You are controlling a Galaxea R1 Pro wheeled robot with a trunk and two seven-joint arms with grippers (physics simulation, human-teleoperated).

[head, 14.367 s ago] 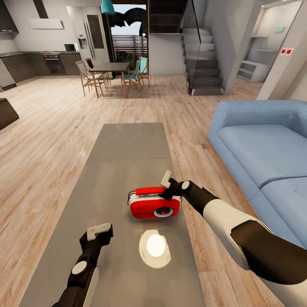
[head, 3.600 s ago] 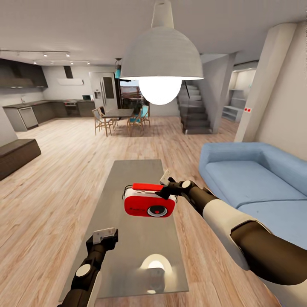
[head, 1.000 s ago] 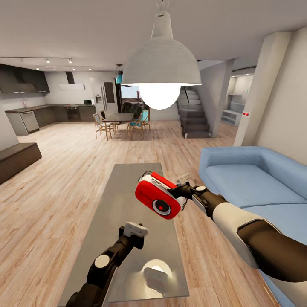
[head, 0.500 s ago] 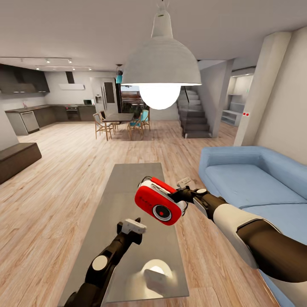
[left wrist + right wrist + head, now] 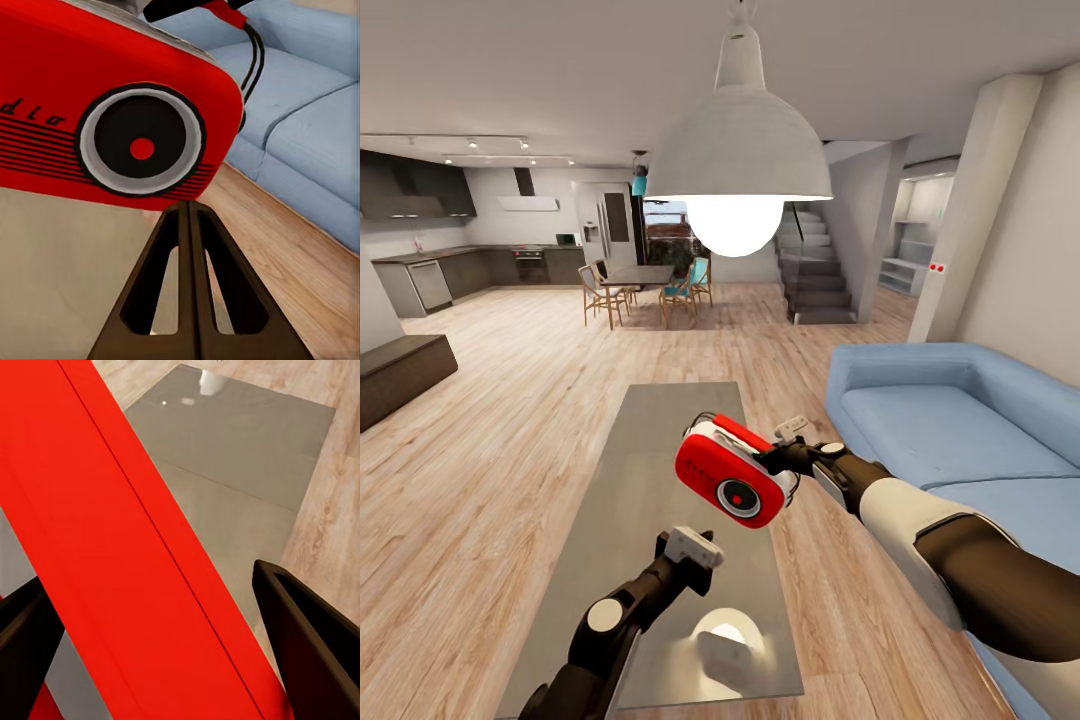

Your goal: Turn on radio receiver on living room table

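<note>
Your left gripper (image 5: 693, 548) has dropped closer under the radio (image 5: 732, 482), fingers pressed together, empty. Right gripper (image 5: 785, 450) clamps the radio's handle (image 5: 135, 562), holding it tilted above the table (image 5: 660, 440).

A white dome pendant lamp (image 5: 740, 150) hangs lit from the pale ceiling over an open room with a light wood plank floor (image 5: 510, 420) and beige walls. A blue sectional sofa (image 5: 930, 420) stands at the right beside a slanted white column (image 5: 970, 200), and a dark low bench (image 5: 400, 375) sits at the left. Farther back are a dining table with wooden chairs (image 5: 635, 285), a dark kitchen run (image 5: 450, 265) with track lights above, a grey staircase (image 5: 815, 270) and a white shelf niche (image 5: 910, 250)
</note>
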